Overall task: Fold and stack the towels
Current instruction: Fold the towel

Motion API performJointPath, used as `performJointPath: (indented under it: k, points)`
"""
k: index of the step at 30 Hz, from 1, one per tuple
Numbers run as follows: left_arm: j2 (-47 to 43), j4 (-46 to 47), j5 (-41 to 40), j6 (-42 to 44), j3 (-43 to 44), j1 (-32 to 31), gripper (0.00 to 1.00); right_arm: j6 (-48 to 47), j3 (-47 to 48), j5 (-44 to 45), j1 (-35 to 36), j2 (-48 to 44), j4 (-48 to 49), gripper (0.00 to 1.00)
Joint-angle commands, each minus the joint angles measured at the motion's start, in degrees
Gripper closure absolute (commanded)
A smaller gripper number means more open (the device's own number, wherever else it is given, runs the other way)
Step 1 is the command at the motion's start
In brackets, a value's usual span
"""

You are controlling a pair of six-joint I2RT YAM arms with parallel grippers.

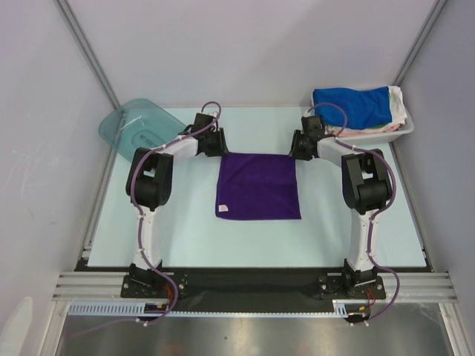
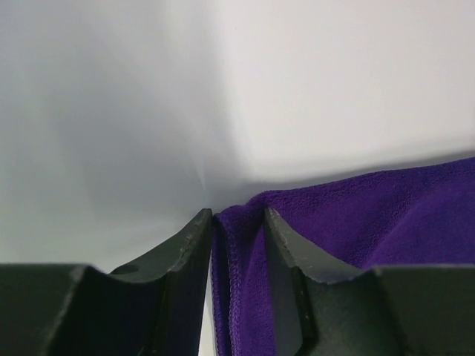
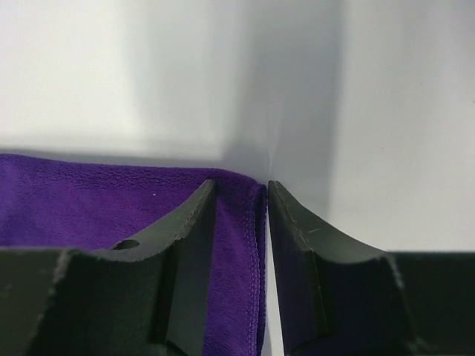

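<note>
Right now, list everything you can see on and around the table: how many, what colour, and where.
purple towel: one, dark purple, spread flat at the table's centre
blue towel: one, royal blue, on top of the pile in the bin
white cloth: one, white, in the bin at the blue towel's right
pinkish item: one, pale pink, in the bin under the blue towel
bin: one, white, far right corner
lid: one, translucent teal, far left edge
table: one, pale blue-green
left end effector: one, black, closing on the purple towel's far left corner
right end effector: one, black, closing on its far right corner
</note>
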Motion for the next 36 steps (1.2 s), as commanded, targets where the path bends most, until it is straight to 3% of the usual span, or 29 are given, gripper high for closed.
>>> performJointPath:
  k: [1, 7, 8, 14, 24, 36]
  points:
    - [1.82, -2.17, 1.93, 1.85, 2.14, 0.4, 0.61, -1.75, 3.2, 2.06, 0.52, 1.99, -2.69, 0.62]
    - [2.0, -2.17, 3.33, 2.03, 2.14, 0.4, 0.73, -2.45, 4.52, 2.15, 0.61, 2.43, -3.31, 0.73]
    - [1.91, -1.99, 3.6, 2.11, 2.14, 0.4, 0.81, -2.54, 4.78, 2.15, 0.61, 2.43, -3.4, 0.79]
    - [-0.9, 2.57, 3.87, 1.32, 1.27, 1.81, 1.0, -4.12, 7.07, 2.85, 0.26, 2.25, -3.84, 1.0]
    - [-6.26, 17.6, 7.73, -1.58, -1.81, 4.62, 1.0, -4.56, 6.72, 4.35, -1.59, -1.7, 2.57, 1.0]
    - [-12.24, 23.93, 6.24, -2.37, -9.45, 4.71, 1.0, -5.7, 1.71, 4.7, -0.97, -10.57, 9.43, 1.0]
